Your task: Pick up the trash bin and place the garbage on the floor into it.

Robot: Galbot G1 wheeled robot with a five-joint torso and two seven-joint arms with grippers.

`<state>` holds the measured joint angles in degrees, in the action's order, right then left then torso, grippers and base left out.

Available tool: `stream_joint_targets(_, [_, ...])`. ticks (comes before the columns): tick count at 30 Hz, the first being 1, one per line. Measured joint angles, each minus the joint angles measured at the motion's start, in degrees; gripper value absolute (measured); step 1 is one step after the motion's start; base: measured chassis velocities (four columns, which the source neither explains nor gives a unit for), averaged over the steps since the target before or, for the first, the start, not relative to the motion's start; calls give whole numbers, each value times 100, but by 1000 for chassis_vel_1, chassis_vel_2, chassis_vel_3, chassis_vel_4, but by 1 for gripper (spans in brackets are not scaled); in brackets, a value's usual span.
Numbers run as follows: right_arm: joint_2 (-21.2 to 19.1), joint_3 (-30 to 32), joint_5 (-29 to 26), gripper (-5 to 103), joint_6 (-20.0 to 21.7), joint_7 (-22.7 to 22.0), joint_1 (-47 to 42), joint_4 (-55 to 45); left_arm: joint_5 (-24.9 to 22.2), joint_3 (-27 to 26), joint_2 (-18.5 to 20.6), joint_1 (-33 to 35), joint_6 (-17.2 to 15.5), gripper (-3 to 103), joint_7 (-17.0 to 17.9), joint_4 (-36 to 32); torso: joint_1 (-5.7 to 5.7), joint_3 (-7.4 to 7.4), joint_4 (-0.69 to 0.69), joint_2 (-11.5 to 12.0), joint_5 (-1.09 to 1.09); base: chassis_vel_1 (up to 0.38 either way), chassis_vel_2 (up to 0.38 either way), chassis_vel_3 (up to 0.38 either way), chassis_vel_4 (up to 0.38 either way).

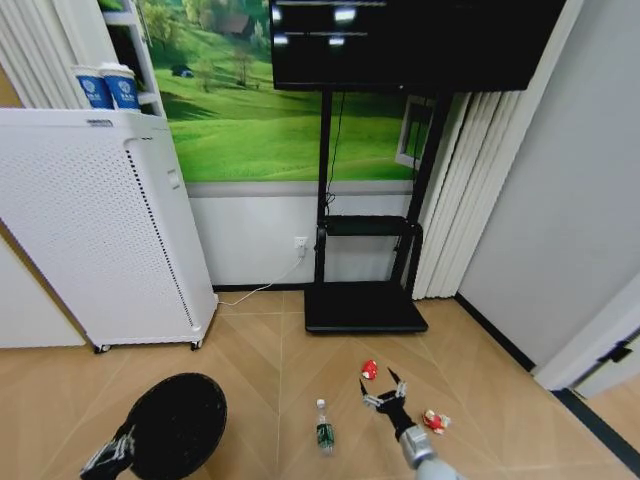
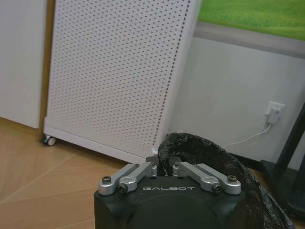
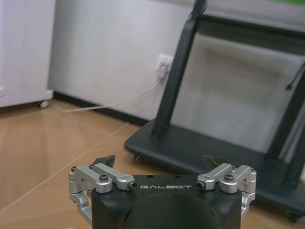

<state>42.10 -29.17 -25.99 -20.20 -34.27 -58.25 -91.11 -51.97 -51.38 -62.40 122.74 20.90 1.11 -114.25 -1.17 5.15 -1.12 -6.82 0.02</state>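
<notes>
The black trash bin point(image 1: 178, 425) hangs at the lower left of the head view, and my left gripper point(image 1: 122, 443) is shut on its rim. In the left wrist view the left gripper point(image 2: 164, 161) pinches the bin's bag-lined rim point(image 2: 209, 152). My right gripper point(image 1: 386, 392) is open and hovers low over the floor, fingers spread in the right wrist view point(image 3: 158, 162) with nothing between them. The garbage lies around it: a clear bottle point(image 1: 324, 428) to its left, one red-and-white wrapper point(image 1: 369, 369) just ahead, and another point(image 1: 434, 421) to its right.
A white perforated cabinet point(image 1: 100, 230) on casters stands at the left wall with two paper cups point(image 1: 107, 88) on top. A black TV stand base point(image 1: 365, 306) sits on the floor right behind the garbage. A white cord point(image 1: 270, 283) runs to a wall socket.
</notes>
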Motion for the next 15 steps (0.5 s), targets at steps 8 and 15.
stream_joint_targets(8, [586,-2224,-816,100,-131,219,1587,1051,-125,-224,-242,304,286,8,-230,423,0,1,-1,0,-1,0,0,0,0])
stream_joint_targets(15, [747,-3534,-1866,100,-17,402,2588,1345,-157,-147,-276,140,320,8,-267,651,-1,1,-3,0,-5,0,0,0,0])
